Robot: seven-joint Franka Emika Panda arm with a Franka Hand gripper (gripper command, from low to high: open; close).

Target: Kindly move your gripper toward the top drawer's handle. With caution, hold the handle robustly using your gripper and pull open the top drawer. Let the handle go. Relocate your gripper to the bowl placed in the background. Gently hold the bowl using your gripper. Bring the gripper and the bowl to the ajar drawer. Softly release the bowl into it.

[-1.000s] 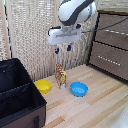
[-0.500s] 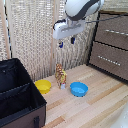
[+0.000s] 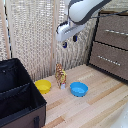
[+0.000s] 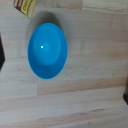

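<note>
Nearest, at the lower left of the exterior view, stands a black box (image 3: 17,97) with matte, straight walls, on the pale wooden bench (image 3: 95,112), whose planks run in long smooth boards. Behind it, left of centre, sits the bowl (image 3: 43,86), small, round, yellow and of glossy plastic; just beside it a little printed food packet (image 3: 60,76) stands upright; to the right lies a blue bowl (image 3: 78,89) of like size, which shows left of centre in the wrist view as a smooth shallow oval (image 4: 47,50).

Higher, in the upper middle of the frame, the tool (image 3: 69,40) hangs in the air well above the bowls; it grips nothing, and its dark fingers appear parted, the gap wide though blurred.

At the far upper right stands the dresser; the top drawer (image 3: 114,31) is a flat brown front, seemingly closed, with the handle (image 3: 116,32) a thin silver bar across it.

The step in hand looks to be the approach to that handle; it should go well if the tool travels to the right at bar height, turns so the fingers straddle the thin bar squarely, and closes only when the bar is between them.
</note>
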